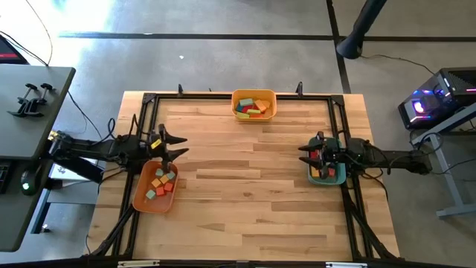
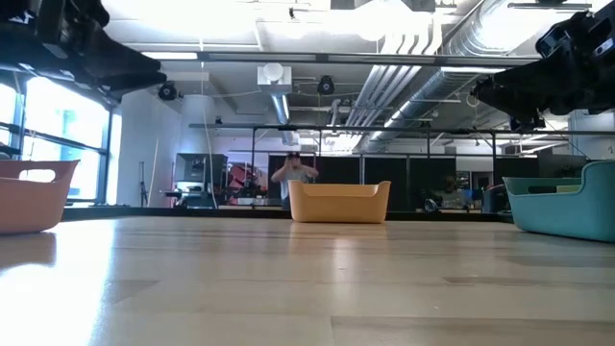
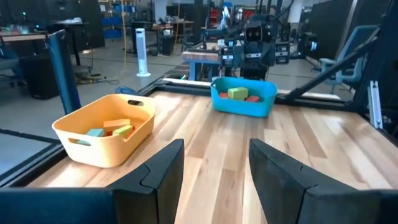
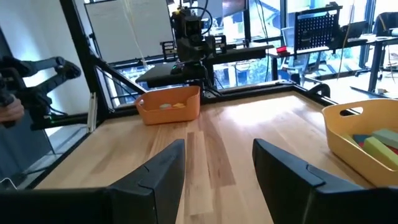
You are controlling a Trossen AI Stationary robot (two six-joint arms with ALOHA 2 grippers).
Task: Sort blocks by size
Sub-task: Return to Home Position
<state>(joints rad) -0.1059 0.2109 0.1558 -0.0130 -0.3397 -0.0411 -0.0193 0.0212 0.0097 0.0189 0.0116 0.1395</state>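
blocks (image 1: 162, 182) apparently all in trays (image 1: 253, 92); left gripper (image 1: 181, 147), right gripper (image 1: 303, 152) hovered empty, fingers spread: sorting likely finished.

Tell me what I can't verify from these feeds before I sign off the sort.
Teal tray: high view, the right gripper covers part of its contents.
Orange tray beside left gripper: low view, wall hides its blocks.
Yellow tray: right wrist view, picture edge cuts it off.

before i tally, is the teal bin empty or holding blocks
Not empty: green and red blocks lie inside the teal bin.
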